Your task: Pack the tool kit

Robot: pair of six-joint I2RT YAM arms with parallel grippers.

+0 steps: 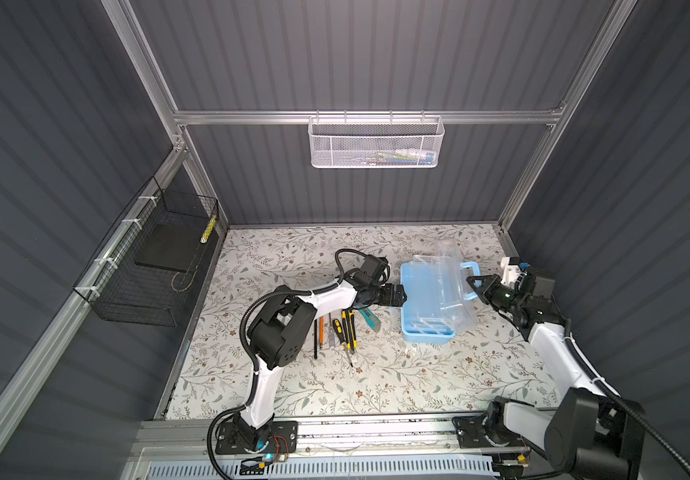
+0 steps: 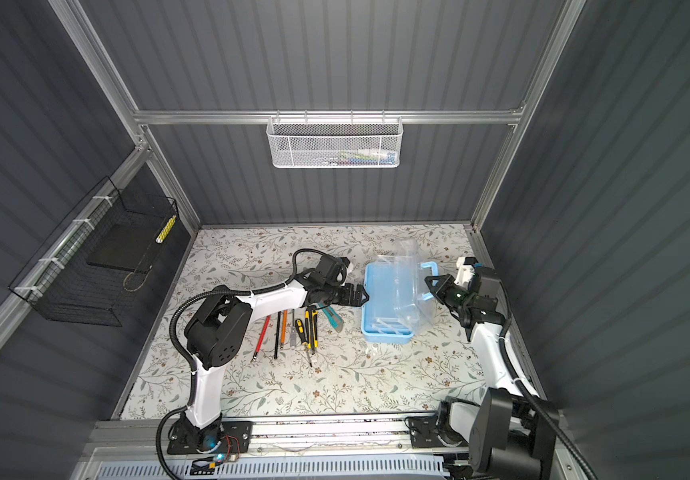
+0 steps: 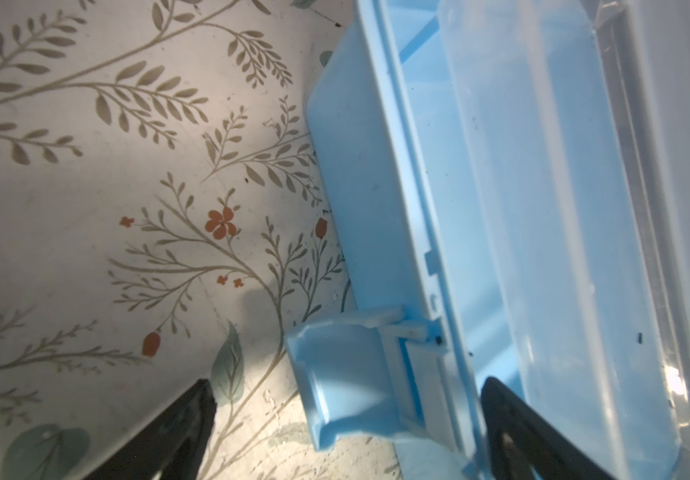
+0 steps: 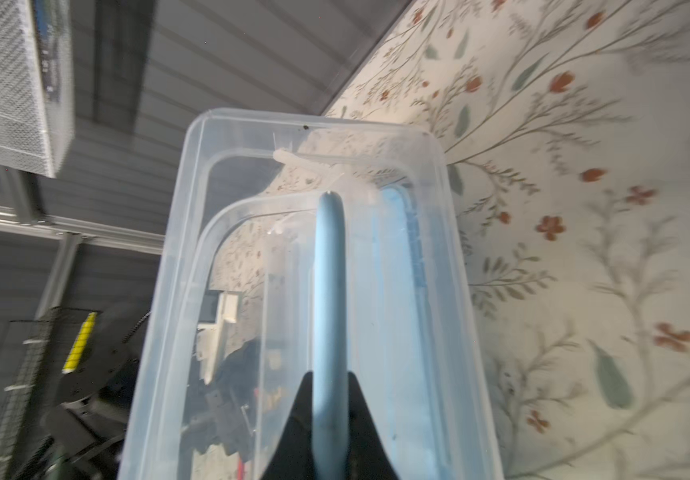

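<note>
Right now your right gripper (image 4: 328, 399) pinches the tool kit (image 1: 422, 303) handle (image 1: 469, 266), lid (image 1: 453, 282) raised; left gripper (image 3: 347, 419) gapes wide at the latch (image 3: 335, 386). Brace the box, don't drag it.

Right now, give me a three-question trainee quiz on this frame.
1. True or false: the clear lid of the tool kit is raised.
2. The right gripper is shut on: A) the handle, B) a screwdriver, C) the white mesh basket.
3. Fill in: the hand tools lie on the table, ____ the kit.

Key: 1 true. 2 A. 3 outside; the left gripper stands open at the kit's near wall, holding nothing.
</note>
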